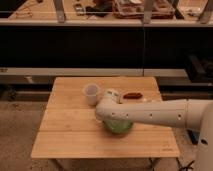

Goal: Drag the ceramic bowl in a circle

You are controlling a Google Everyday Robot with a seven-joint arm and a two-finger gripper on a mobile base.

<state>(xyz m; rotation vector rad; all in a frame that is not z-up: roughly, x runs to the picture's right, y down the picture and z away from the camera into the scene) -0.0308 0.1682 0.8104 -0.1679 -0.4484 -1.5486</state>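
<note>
The green ceramic bowl (119, 126) sits on the wooden table (70, 135), a little right of its middle and toward the front. My white arm reaches in from the right and covers the bowl's upper part. The gripper (107, 116) is at the arm's left end, down at the bowl's left rim, and the arm hides most of it.
A small whitish plastic cup (91, 93) stands just behind and left of the bowl. A dark reddish-brown object (132, 95) lies at the back right of the table. Dark shelving runs behind the table.
</note>
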